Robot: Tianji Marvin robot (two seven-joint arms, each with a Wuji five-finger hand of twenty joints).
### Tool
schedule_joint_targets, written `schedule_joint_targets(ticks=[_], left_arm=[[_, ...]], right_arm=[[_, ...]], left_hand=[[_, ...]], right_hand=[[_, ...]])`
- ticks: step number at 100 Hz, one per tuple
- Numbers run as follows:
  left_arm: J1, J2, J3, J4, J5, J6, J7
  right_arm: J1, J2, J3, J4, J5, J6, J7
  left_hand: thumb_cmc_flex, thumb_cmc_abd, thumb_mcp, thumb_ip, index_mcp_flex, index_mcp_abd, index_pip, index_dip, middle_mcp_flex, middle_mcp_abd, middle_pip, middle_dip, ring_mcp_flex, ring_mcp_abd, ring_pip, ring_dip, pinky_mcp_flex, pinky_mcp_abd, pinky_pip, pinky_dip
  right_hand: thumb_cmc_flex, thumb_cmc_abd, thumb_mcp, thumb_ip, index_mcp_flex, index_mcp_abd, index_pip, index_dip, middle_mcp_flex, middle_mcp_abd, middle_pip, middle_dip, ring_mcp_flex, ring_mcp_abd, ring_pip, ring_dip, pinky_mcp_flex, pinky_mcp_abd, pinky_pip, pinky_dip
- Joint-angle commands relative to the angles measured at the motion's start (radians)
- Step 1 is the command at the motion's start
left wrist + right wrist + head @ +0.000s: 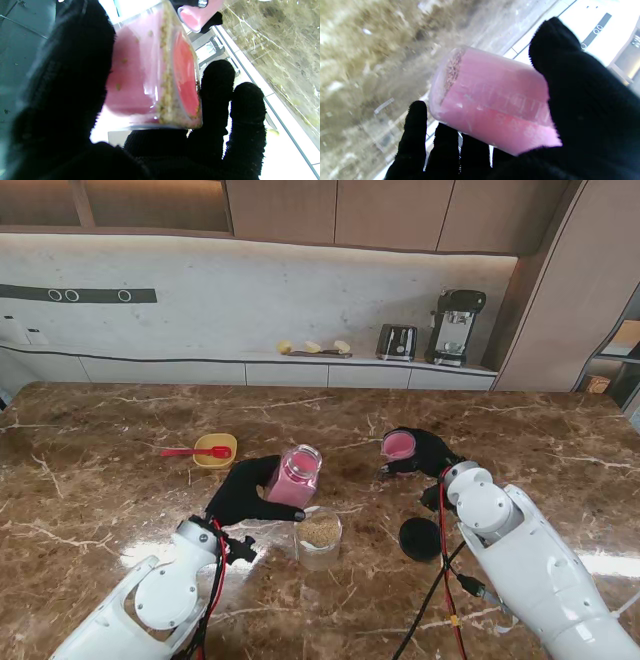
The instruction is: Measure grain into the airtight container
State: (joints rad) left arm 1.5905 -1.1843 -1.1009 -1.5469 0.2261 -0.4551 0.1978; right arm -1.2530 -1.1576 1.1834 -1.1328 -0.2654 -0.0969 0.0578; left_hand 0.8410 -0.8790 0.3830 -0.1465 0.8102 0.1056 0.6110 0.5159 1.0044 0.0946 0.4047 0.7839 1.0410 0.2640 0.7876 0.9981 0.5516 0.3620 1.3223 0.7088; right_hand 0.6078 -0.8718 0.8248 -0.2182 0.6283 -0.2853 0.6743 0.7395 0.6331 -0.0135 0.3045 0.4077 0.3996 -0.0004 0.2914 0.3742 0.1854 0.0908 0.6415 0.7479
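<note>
My left hand (243, 490), in a black glove, grips a pink jar (293, 476) tilted over a clear glass container (319, 538) that stands on the brown marble surface (120, 510) just in front of me. The container holds a layer of tan grain (319, 531). In the left wrist view the jar (152, 72) shows grain gathered along its clear wall, with my fingers (217, 82) wrapped behind it.

My right hand (425, 452) is closing around a pink measuring cup (398, 445), held off the surface to the right of the jar and apart from it. In the right wrist view the cup (492, 110) lies on its side between thumb and fingers (416, 130), with some grain visible at its bottom.

A black round lid (419, 538) lies on the surface to the right of the container, near my right arm. Farther from me on the left, a yellow bowl (215, 450) holds a red spoon (196, 451).

Beyond the surface, a pale counter (200, 362) runs along the wall, carrying a toaster (396, 341), a coffee machine (455, 326) and some small yellow items (314, 347). Wooden cabinets (330, 210) hang above it.
</note>
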Motion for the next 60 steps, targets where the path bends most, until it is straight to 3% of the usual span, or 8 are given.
schedule_joint_targets(ticks=[1, 8, 10, 19, 21, 28, 31, 60], left_arm=[[-0.007, -0.002, 0.007, 0.008, -0.003, 0.005, -0.005], [-0.015, -0.003, 0.012, 0.014, -0.008, 0.006, -0.007], [-0.018, -0.003, 0.014, 0.016, -0.01, 0.006, -0.008], [-0.027, -0.004, 0.022, 0.023, -0.015, 0.005, -0.01], [-0.029, -0.004, 0.023, 0.024, -0.016, 0.004, -0.011], [-0.034, -0.004, 0.028, 0.027, -0.017, 0.003, -0.013], [-0.035, -0.004, 0.029, 0.029, -0.017, 0.002, -0.013], [-0.049, -0.005, 0.042, 0.039, -0.023, -0.007, -0.02]], right_arm=[[-0.014, 0.013, 0.015, -0.051, -0.005, 0.01, 0.006], [-0.044, 0.018, 0.046, -0.123, -0.017, 0.027, 0.006], [-0.052, 0.019, 0.054, -0.143, -0.017, 0.031, 0.006], [-0.089, 0.025, 0.087, -0.232, -0.024, 0.047, 0.015], [-0.097, 0.026, 0.093, -0.253, -0.026, 0.051, 0.017], [-0.125, 0.031, 0.113, -0.32, -0.039, 0.066, 0.026], [-0.137, 0.034, 0.121, -0.349, -0.043, 0.072, 0.032], [-0.229, 0.056, 0.175, -0.566, -0.108, 0.088, 0.09]], left_hand=[[0.237, 0.457, 0.497, 0.018, 0.247, -0.33, 0.347, 0.1, 0.132, -0.163, 0.158, 0.064, 0.036, -0.059, 0.022, 0.004, -0.006, -0.017, 0.036, 0.017], [0.236, 0.457, 0.497, 0.018, 0.247, -0.33, 0.347, 0.099, 0.131, -0.163, 0.158, 0.064, 0.036, -0.059, 0.022, 0.004, -0.007, -0.017, 0.036, 0.017], [0.237, 0.456, 0.497, 0.018, 0.248, -0.33, 0.347, 0.099, 0.132, -0.162, 0.158, 0.064, 0.036, -0.058, 0.022, 0.004, -0.007, -0.016, 0.036, 0.017], [0.237, 0.457, 0.498, 0.018, 0.248, -0.33, 0.347, 0.099, 0.132, -0.163, 0.158, 0.064, 0.036, -0.059, 0.022, 0.004, -0.006, -0.016, 0.036, 0.018], [0.236, 0.458, 0.498, 0.018, 0.248, -0.33, 0.346, 0.099, 0.132, -0.163, 0.158, 0.064, 0.036, -0.059, 0.022, 0.004, -0.007, -0.017, 0.036, 0.018], [0.236, 0.457, 0.497, 0.018, 0.248, -0.331, 0.347, 0.099, 0.132, -0.164, 0.158, 0.064, 0.036, -0.058, 0.022, 0.004, -0.006, -0.017, 0.037, 0.018], [0.235, 0.457, 0.497, 0.018, 0.248, -0.332, 0.347, 0.099, 0.132, -0.164, 0.158, 0.064, 0.036, -0.06, 0.022, 0.004, -0.006, -0.017, 0.037, 0.018], [0.234, 0.457, 0.497, 0.018, 0.247, -0.334, 0.347, 0.1, 0.133, -0.167, 0.157, 0.064, 0.038, -0.063, 0.022, 0.003, -0.005, -0.02, 0.037, 0.019]], right_hand=[[0.006, 0.151, 0.057, -0.046, 0.107, -0.071, 0.176, 0.045, 0.048, -0.004, 0.028, 0.028, 0.078, 0.017, 0.016, 0.021, 0.054, 0.036, 0.055, 0.032], [-0.007, 0.172, 0.08, -0.043, 0.119, -0.053, 0.179, 0.067, 0.157, 0.001, 0.058, 0.054, 0.29, 0.021, 0.051, 0.028, 0.204, 0.081, 0.155, 0.03], [-0.01, 0.176, 0.092, -0.047, 0.122, -0.047, 0.18, 0.071, 0.185, 0.002, 0.058, 0.065, 0.335, 0.02, 0.057, 0.033, 0.225, 0.085, 0.212, -0.034], [-0.023, 0.182, 0.114, -0.044, 0.131, -0.031, 0.194, 0.075, 0.274, 0.002, 0.091, 0.086, 0.481, 0.039, 0.128, 0.069, 0.349, 0.093, 0.4, -0.095], [-0.027, 0.182, 0.122, -0.049, 0.132, -0.028, 0.197, 0.074, 0.286, 0.003, 0.097, 0.096, 0.499, 0.042, 0.143, 0.08, 0.364, 0.095, 0.445, -0.137], [-0.041, 0.189, 0.126, -0.05, 0.135, -0.007, 0.207, 0.074, 0.338, 0.004, 0.135, 0.121, 0.582, 0.05, 0.231, 0.123, 0.451, 0.085, 0.575, -0.147], [-0.044, 0.189, 0.133, -0.051, 0.136, 0.001, 0.214, 0.07, 0.356, 0.006, 0.145, 0.136, 0.605, 0.053, 0.262, 0.137, 0.475, 0.084, 0.629, -0.2], [-0.052, 0.188, 0.203, -0.06, 0.095, 0.069, 0.231, 0.068, 0.409, 0.014, 0.252, 0.283, 0.691, 0.034, 0.609, 0.256, 0.649, 0.025, 0.901, -0.259]])
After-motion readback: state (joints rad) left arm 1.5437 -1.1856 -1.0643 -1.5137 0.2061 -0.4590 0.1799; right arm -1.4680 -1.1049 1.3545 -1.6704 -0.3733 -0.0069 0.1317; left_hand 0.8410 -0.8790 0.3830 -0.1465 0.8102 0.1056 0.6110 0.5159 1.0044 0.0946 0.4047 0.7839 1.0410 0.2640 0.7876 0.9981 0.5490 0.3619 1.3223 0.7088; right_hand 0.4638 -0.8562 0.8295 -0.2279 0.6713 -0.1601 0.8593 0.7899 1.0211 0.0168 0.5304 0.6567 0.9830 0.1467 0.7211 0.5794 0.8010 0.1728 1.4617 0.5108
